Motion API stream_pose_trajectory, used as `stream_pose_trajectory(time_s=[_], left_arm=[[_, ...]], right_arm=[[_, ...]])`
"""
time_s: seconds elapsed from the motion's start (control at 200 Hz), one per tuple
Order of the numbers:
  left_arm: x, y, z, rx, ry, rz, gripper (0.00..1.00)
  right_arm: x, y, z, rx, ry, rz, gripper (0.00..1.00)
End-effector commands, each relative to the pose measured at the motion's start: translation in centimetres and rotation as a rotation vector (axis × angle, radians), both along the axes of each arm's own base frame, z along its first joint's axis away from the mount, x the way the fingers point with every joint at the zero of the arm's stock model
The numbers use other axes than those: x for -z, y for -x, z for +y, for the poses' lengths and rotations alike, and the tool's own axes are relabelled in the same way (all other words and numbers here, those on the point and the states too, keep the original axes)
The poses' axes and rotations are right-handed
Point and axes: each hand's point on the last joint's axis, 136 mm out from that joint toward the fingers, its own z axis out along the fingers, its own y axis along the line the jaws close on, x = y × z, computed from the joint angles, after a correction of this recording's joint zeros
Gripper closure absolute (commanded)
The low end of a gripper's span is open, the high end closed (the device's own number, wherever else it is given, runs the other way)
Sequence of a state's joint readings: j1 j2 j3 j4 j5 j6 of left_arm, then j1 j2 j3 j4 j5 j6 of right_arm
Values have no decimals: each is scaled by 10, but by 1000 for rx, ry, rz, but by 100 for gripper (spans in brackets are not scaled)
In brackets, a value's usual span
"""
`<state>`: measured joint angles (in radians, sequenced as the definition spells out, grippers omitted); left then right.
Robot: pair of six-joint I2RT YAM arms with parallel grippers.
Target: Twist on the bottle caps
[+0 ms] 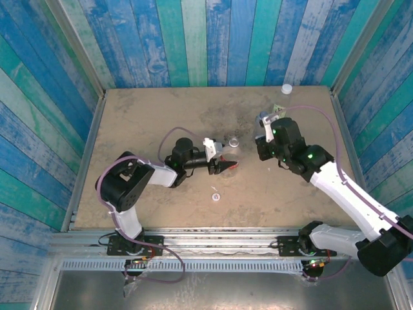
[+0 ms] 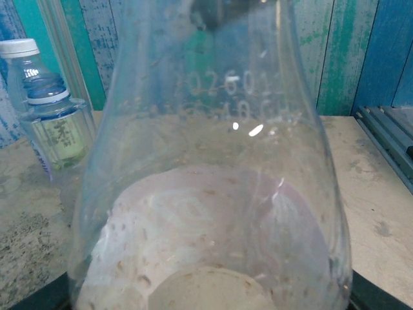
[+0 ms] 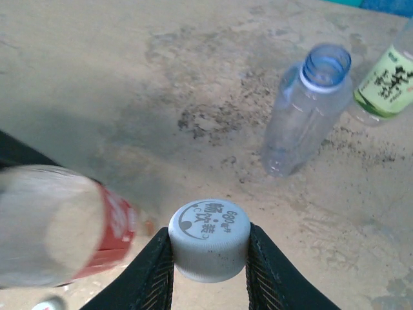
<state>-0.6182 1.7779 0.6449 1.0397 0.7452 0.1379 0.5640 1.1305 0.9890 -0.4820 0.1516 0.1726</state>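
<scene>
My left gripper (image 1: 222, 166) is shut on the red-labelled bottle (image 1: 230, 164), which is held upright. Up close in the left wrist view, the clear wall of this bottle (image 2: 213, 161) fills most of the picture. My right gripper (image 3: 210, 245) is shut on a white printed bottle cap (image 3: 210, 236), held above the table; from above this cap (image 1: 263, 119) is just in front of the plain bottle. The plain bluish bottle (image 3: 308, 106) stands open. The green-yellow-labelled bottle (image 2: 55, 123) stands with a white cap (image 2: 19, 47) on it.
Another small white cap (image 1: 215, 196) lies on the table in front of my left gripper. The sandy table (image 1: 148, 123) is walled by blue-green planks, with a metal rail (image 1: 213, 236) along the near edge.
</scene>
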Motion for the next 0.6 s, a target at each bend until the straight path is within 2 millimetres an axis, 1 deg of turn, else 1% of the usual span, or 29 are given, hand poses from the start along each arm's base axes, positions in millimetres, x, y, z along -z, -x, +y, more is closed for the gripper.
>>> stream_pose_trajectory(time_s=[0.0,0.12,0.286,0.466,0.596], left_arm=[[42,10,16,-46,-79,179,38],[42,12,20,-55,-62,201,38],[38,13,23,-71,-55,208,38],[36,11,25,-90,-60,208,38],[36,11,26,-91,-67,210,38]], right_arm=[[19,-10,1,40,-47,-30,69],[59,-8,5,46,-73,9,69],[105,-4,5,63,-92,47,69],[150,-1,5,75,-76,112,68],[176,1,5,81,-58,148,68]])
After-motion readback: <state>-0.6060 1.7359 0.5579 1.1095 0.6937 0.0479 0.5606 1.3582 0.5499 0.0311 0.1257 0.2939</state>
